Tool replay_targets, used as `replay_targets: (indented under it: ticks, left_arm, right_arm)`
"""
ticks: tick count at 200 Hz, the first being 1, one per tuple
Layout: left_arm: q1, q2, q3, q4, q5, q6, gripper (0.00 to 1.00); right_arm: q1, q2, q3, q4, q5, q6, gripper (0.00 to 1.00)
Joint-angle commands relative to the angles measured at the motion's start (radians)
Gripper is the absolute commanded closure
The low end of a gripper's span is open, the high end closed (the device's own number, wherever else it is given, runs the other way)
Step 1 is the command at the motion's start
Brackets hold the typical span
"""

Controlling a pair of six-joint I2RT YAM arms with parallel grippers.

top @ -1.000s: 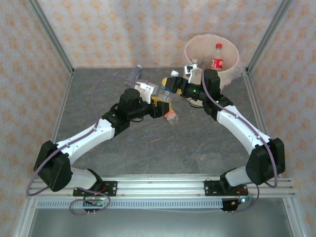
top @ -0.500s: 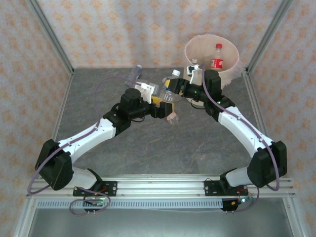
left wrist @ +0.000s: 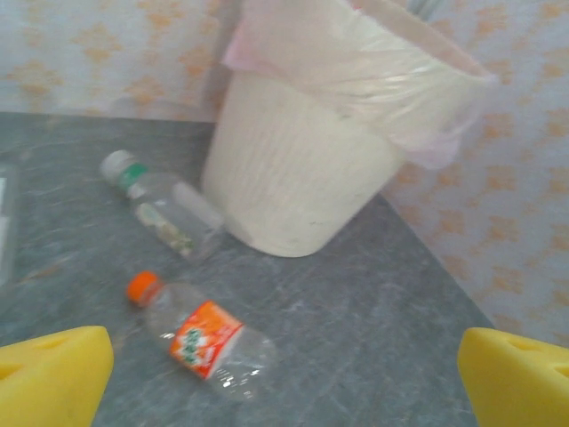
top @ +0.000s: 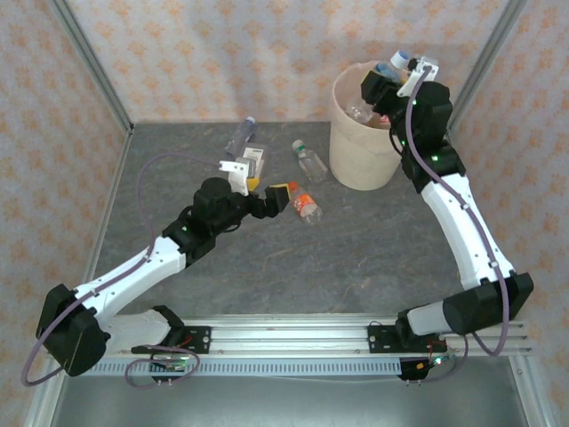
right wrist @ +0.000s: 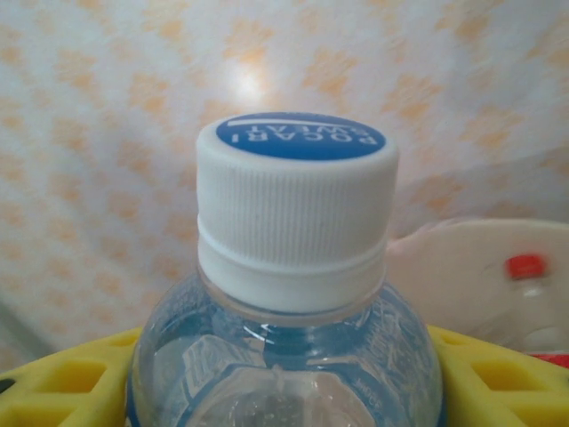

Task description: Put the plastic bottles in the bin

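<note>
Right hand (top: 384, 82): closed on the blue-topped bottle (right wrist: 293, 205), yellow pads (right wrist: 498, 382) pressing its shoulders from both sides, cap upright and free above the grip. The hold sits below the neck, probably so the round body cannot slip out in transit. Hand and bottle hang over the mouth of the bin (top: 360, 151), which stands at the far right corner of the table (top: 356, 258). A release from there should drop the bottle straight in, so I judge this the instant before letting go. Inside the bin a red-capped bottle (right wrist: 526, 267) shows beyond the rim, and a clear bottle (top: 360, 111) lies against the liner. Left hand (left wrist: 284, 382): wide open, nothing between its pads, held well above the middle of the table and facing the orange-labelled bottle (left wrist: 200, 334), which lies on its side just ahead. The wide spread suits a grasp across that bottle's body, which makes it the likely next pick. Beyond it the green-capped bottle (left wrist: 160, 200) lies on its side near the foot of the bin; I cannot tell whether it touches the wall. A third loose bottle (top: 240, 135) lies near the far edge, left of centre, well apart from both hands. Three bottles on the table are not yet binned. The open hand must come down squarely over the orange-labelled one, since a bottle on its side may roll if nudged.
</note>
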Motion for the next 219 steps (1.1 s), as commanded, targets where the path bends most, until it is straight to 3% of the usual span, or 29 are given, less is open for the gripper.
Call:
replay_targets:
  ticks: [1,25,66,92,108,128,168,219]
  left_arm:
    - [0.002,-0.044,-0.038,-0.046,-0.151,-0.006,0.00]
    - [0.005,-0.072,-0.065,-0.062,-0.199,-0.007,0.00]
    - [0.016,-0.084,-0.084,-0.065,-0.224,-0.013,0.00]
    - [0.021,-0.083,-0.094,-0.064,-0.227,-0.022,0.00]
    - [0.023,-0.085,-0.099,-0.064,-0.231,-0.025,0.00]
    - [0.033,-0.092,-0.105,-0.080,-0.247,-0.035,0.00]
    - [0.077,-0.110,-0.140,-0.092,-0.269,-0.082,0.00]
    - [0.121,-0.063,-0.108,-0.165,-0.297,-0.143,0.00]
  right_arm:
    - [-0.033,0.100,0.076,-0.042,0.169,-0.075,0.35]
    - [-0.060,0.165,0.115,-0.025,0.174,-0.043,0.35]
    - [-0.078,0.315,0.213,0.003,0.069,0.095,0.35]
    - [-0.078,0.431,0.293,0.049,0.088,0.173,0.31]
    - [-0.078,0.521,0.385,0.048,0.097,0.180,0.17]
    - [-0.079,0.587,0.515,-0.091,0.107,0.193,0.01]
    - [-0.078,0.441,0.362,-0.044,0.168,0.146,0.01]
    - [-0.079,0.255,0.240,-0.120,0.064,0.042,0.01]
